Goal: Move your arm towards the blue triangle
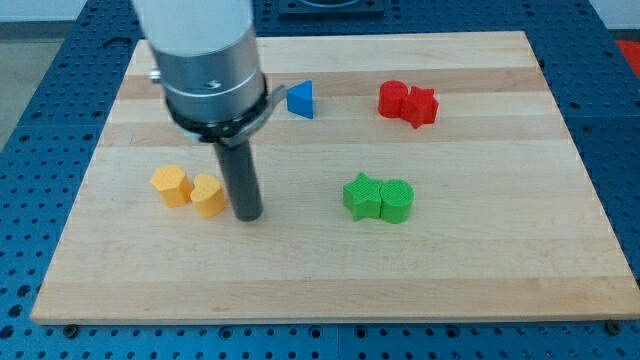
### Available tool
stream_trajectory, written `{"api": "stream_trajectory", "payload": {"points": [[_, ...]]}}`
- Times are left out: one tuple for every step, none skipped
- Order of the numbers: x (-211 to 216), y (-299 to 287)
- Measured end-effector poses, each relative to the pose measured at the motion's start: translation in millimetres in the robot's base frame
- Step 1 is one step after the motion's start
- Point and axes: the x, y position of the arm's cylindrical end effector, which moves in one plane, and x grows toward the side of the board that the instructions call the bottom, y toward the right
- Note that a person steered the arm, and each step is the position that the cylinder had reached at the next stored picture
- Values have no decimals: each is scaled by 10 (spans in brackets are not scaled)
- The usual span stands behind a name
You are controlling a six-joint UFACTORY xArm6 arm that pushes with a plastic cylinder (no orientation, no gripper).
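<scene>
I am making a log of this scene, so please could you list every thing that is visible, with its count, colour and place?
blue triangle block: 1, blue, near the view's top, centre-left of the board.
red blocks: 2, red, touching each other, at the view's upper right; shapes unclear.
green blocks: 2, green, touching; a star shape on the left, a rounder one on the right, centre-right of the board.
yellow-orange blocks: 2, side by side at the view's left; the right one looks heart-shaped.
wooden board: 1, light wood, under all blocks.
blue perforated table: 1, blue, around the board.
my tip: 1, dark rod end, just right of the yellow-orange blocks, well below the blue triangle block.
</scene>
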Motion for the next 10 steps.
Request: {"api": "stream_trajectory", "payload": {"points": [[-8, -340], [-55, -456], [-53, -363], [-505, 30], [-1169, 185], [-1315, 547], [-1331, 899], [-1622, 1195], [-1940, 1232], [-1949, 768]]}}
